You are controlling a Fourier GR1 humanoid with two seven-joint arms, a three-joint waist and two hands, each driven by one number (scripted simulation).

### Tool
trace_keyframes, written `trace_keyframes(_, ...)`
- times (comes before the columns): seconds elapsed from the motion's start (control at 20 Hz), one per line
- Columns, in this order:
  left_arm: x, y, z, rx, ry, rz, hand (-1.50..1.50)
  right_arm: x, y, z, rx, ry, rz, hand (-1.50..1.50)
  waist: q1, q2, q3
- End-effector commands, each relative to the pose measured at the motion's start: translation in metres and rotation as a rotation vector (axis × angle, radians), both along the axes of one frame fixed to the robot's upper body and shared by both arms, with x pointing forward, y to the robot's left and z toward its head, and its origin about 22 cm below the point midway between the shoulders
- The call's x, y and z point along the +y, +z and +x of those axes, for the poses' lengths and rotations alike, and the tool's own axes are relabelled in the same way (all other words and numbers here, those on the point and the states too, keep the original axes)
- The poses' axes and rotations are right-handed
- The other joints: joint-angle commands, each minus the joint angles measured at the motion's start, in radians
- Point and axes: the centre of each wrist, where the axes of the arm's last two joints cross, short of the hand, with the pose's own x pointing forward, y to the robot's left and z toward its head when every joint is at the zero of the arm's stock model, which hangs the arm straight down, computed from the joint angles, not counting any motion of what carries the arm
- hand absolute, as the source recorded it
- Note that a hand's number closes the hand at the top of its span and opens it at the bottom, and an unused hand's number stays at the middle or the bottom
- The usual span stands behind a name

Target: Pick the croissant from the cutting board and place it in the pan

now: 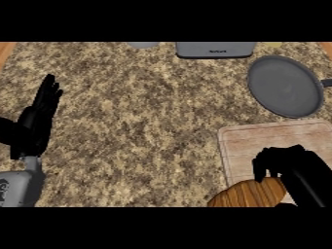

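Note:
The brown croissant [249, 193] lies at the near left corner of the pale wooden cutting board [283, 138], partly over its edge. My right hand [298, 170] sits over the croissant's right end with its fingers curled down onto it. The dark grey pan [285, 86] stands beyond the board at the right, its handle pointing right. My left hand [35, 121] rests open at the left, fingers up, away from everything.
A grey appliance [216, 49] stands at the counter's far edge, with a pale round object [144, 44] to its left. Wooden floor shows beyond the granite counter [139, 121] on both sides.

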Motion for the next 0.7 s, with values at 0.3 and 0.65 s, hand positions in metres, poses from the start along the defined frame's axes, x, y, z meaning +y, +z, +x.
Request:
trace_keyframes(0.3, -0.023, 0.0, 0.007, -0.009, -0.042, -0.02, 0.0, -0.041, 0.036, 0.052, -0.009, -0.152, 0.401, 1.5, 0.026, 0.009, 0.003)
trace_keyframes(0.65, -0.032, 0.009, 0.009, -0.021, -0.042, 0.001, 0.0, -0.097, 0.025, 0.127, -0.046, -0.271, 0.305, 1.5, 0.037, 0.01, 0.003)
